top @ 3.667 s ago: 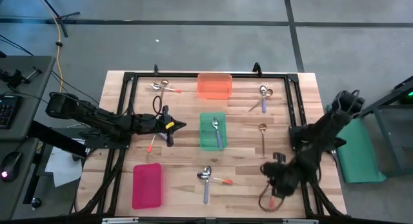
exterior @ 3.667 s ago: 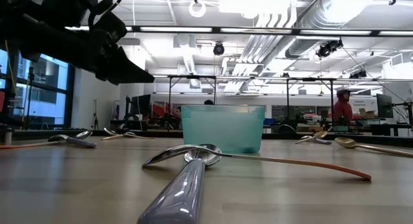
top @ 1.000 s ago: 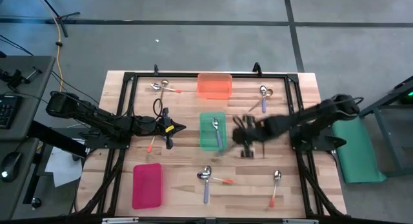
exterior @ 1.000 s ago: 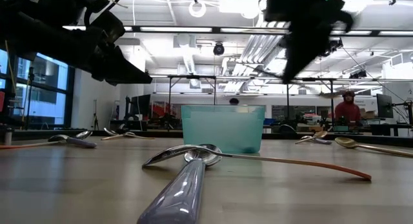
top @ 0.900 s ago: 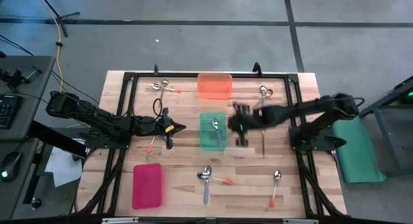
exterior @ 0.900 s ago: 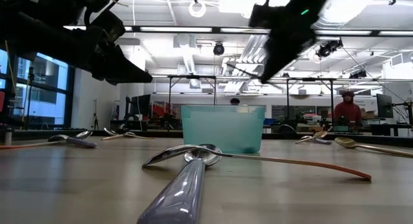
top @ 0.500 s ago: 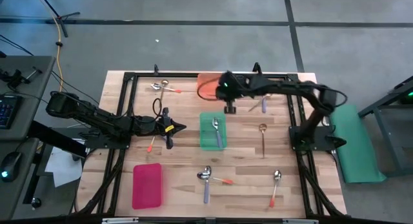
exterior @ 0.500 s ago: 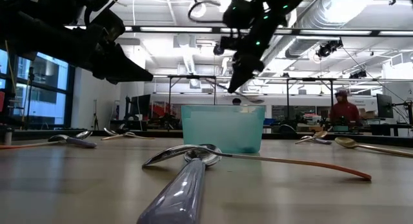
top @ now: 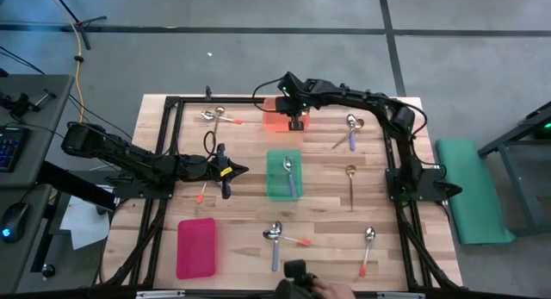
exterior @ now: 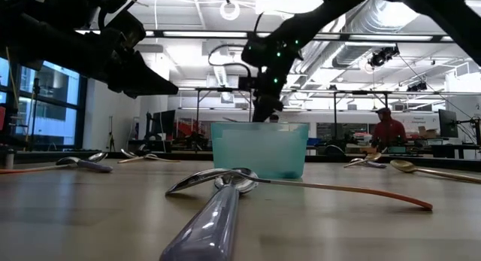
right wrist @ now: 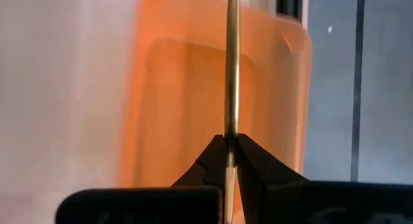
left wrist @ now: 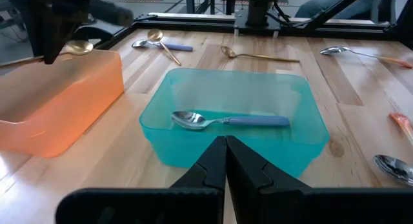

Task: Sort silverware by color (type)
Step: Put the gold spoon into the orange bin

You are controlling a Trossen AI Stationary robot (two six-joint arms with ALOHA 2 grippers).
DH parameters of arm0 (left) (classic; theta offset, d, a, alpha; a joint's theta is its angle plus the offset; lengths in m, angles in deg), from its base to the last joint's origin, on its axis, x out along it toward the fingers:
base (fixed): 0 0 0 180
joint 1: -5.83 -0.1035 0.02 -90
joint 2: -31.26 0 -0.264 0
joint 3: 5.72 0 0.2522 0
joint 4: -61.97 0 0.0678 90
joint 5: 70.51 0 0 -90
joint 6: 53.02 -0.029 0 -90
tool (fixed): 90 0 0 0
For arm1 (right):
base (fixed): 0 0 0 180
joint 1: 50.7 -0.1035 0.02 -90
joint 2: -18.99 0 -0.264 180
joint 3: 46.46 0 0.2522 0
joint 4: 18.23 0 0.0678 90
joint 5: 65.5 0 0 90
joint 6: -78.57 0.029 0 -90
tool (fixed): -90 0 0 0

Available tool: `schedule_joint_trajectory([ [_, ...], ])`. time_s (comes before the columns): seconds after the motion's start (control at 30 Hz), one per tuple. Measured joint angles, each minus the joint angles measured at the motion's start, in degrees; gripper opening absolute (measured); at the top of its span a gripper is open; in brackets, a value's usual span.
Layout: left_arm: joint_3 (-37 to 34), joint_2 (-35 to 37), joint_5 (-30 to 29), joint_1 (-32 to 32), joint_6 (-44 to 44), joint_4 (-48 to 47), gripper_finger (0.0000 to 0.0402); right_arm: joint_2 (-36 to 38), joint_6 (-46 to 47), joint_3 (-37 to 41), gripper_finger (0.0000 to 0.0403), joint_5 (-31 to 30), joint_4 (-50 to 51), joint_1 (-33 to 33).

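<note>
Right gripper point(right wrist: 230, 141) is clamped on a gold spoon's handle point(right wrist: 231, 62), held above the orange tray point(top: 274, 118) at the desk's far edge.

1. You will find no readable text, label, brand, number or sign in any of the four views.
2. The trays, the spoons and the wooden table top carry no lettering you can make out.
3. The room behind the table is too far off for you to read anything there.
</note>
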Motion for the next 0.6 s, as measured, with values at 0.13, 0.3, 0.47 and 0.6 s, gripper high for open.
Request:
schedule_joint_trajectory([
  [0.13, 0.00, 0.00, 0.02, 0.01, -0.02, 0.01, 0.0001, -2.17, -0.42, -0.18, 0.0000, 1.75, -0.17, 1.71],
  [0.3, 0.00, 0.01, 0.02, 0.01, -0.07, 0.00, 0.0001, -3.90, -0.75, -0.18, 0.0000, 2.67, -1.17, 2.42],
  [0.47, 0.00, 0.00, 0.02, 0.01, -0.08, 0.01, 0.0001, -4.34, -0.88, -0.18, 0.0000, 3.35, -1.63, 2.60],
  [0.6, 0.00, 0.00, 0.02, -0.01, -0.07, 0.01, 0.0001, -4.35, 0.06, -0.18, 0.0008, 3.35, -1.72, 2.60],
])
